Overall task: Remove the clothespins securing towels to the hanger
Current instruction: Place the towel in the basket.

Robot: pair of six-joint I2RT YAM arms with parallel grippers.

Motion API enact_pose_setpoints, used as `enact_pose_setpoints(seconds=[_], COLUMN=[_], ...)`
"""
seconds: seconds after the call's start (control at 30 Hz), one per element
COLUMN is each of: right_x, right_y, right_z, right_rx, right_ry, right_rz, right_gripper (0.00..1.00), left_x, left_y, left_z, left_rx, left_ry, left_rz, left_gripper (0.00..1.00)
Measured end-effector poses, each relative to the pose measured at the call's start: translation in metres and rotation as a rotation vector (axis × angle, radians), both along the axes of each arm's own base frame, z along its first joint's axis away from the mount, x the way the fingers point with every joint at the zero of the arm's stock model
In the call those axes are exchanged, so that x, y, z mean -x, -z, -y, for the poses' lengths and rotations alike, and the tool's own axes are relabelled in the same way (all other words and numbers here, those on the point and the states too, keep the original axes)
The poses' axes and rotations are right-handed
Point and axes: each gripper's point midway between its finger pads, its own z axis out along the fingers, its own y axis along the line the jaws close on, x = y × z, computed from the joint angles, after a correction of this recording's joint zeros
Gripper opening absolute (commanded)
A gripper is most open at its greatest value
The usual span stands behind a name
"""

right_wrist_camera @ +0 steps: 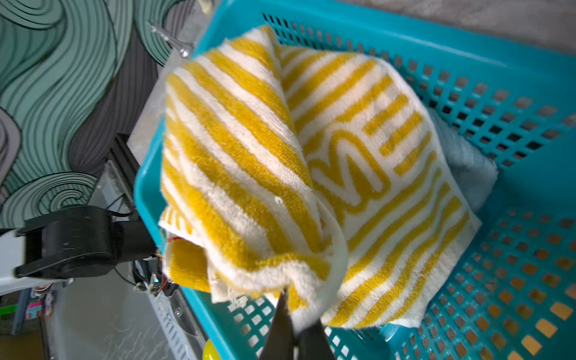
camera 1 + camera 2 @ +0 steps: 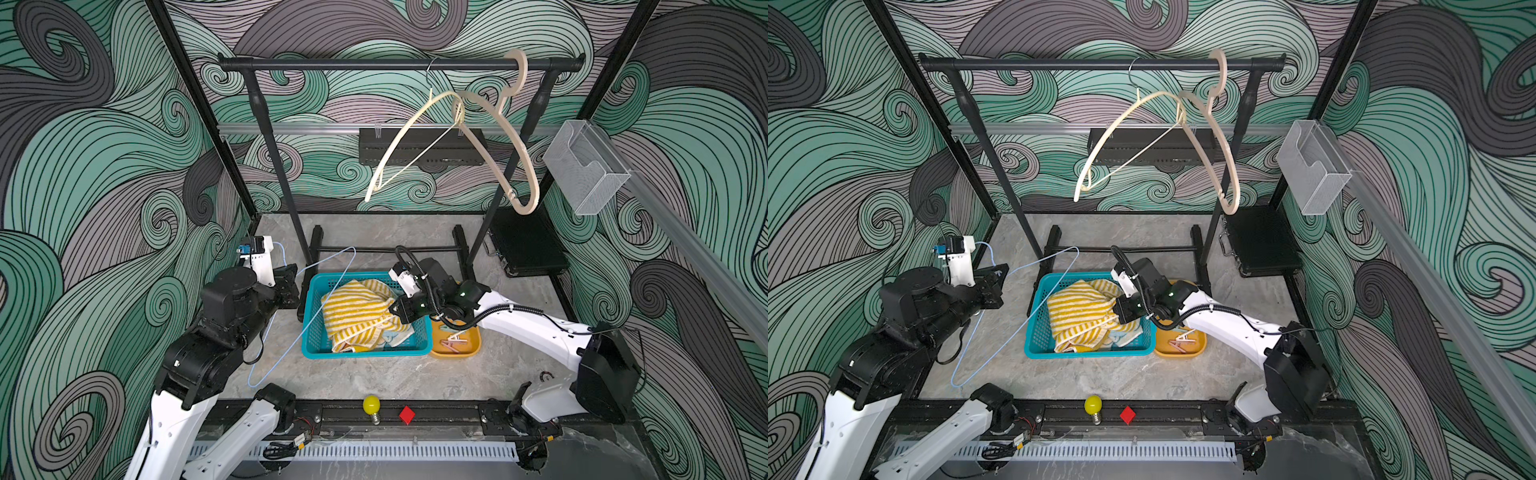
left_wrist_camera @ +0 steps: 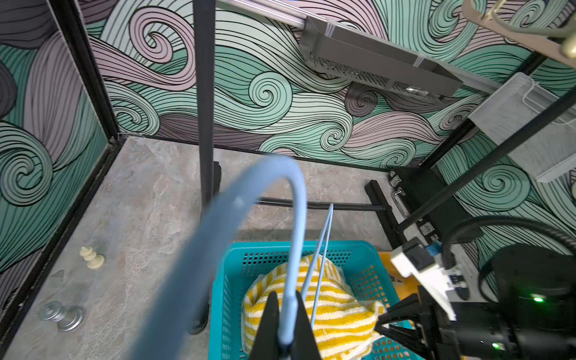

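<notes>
Though clamped, blue hanger [image 3: 199, 255] across basket [image 2: 365, 353].

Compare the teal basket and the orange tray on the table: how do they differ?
The teal basket is larger, deeper and perforated; the orange tray is smaller, shallower and solid-walled. The teal basket holds towels, a yellow-striped one on top; the orange tray holds clothespins. Both are open-topped and sit side by side on the table.

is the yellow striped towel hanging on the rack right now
No, the yellow striped towel sits bunched inside the teal basket, well below the rack's rail.
</notes>
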Motion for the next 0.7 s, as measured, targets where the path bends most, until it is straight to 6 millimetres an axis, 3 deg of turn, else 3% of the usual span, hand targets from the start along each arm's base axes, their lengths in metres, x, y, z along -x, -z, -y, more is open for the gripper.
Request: enact_pose_setpoints(seconds=[0.1,0.2,0.27,0.33,0.4,0.47,0.63,0.7], right_x=[0.005,0.007,0.007,0.008,0.01,0.012,0.012,0.012], right_y=[0.025,0.036,0.035,0.029,0.016,-0.005,-0.069,-0.085], right_z=[0.008,0.012,0.012,0.013,0.016,0.02,0.032,0.043], right_rx=[0.045,0.072,0.069,0.061,0.046,0.019,-0.095,-0.133], right_ry=[0.012,0.019,0.02,0.02,0.013,0.002,-0.028,-0.023], right_rz=[-0.034,-0.053,-0.052,-0.042,-0.019,0.021,0.135,0.147], right_gripper=[0.0,0.01,0.25,0.39,0.55,0.63,0.65,0.66], left_x=[0.002,0.003,0.005,0.005,0.004,0.003,0.0,-0.001], left_y=[0.001,0.001,0.001,0.001,0.001,0.001,0.0,-0.001], left_z=[0.007,0.012,0.016,0.019,0.024,0.029,0.042,0.049], left_rx=[0.014,0.025,0.032,0.038,0.043,0.049,0.07,0.08], left_ry=[0.038,0.069,0.088,0.108,0.128,0.149,0.21,0.239], left_rz=[-0.007,-0.012,-0.016,-0.022,-0.032,-0.04,-0.065,-0.075], left_gripper=[0.0,0.0,0.0,0.0,0.0,0.0,0.0,0.0])
